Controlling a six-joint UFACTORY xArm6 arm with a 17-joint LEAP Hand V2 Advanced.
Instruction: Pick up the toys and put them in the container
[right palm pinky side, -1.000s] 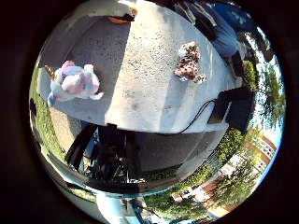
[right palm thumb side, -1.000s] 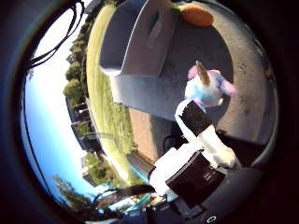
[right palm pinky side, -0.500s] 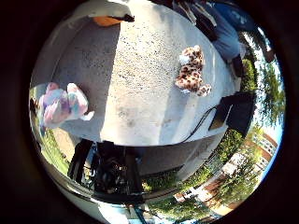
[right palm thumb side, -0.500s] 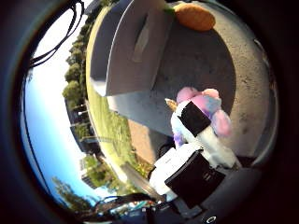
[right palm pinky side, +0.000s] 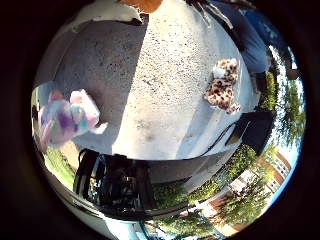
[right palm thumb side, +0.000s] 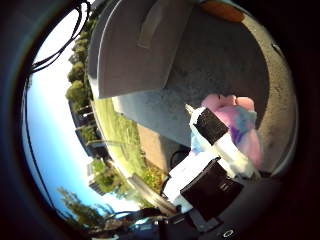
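Observation:
A pink, white and purple plush unicorn (right palm thumb side: 238, 118) lies on the grey concrete table (right palm pinky side: 150, 80), close to the palm. One white and black finger (right palm thumb side: 213, 132) of my hand (right palm thumb side: 205, 180) reaches out straight in front of it, not curled round it. The unicorn also shows in the little finger side view (right palm pinky side: 62, 118) near the table's edge. A spotted plush animal (right palm pinky side: 222, 84) lies farther off on the table. The grey container (right palm thumb side: 135, 50) stands beside the unicorn, with an orange toy (right palm thumb side: 222, 10) past it.
The table's edge (right palm pinky side: 150, 150) drops to grass and trees beyond. Black parts of the arm (right palm pinky side: 115, 180) sit below that edge. A dark box (right palm pinky side: 250, 125) stands at the table's far corner.
Both views have shifted, so the hand has moved. The unicorn now fills more of the thumb side view and sits closer to the palm. The finger's pose looks the same.

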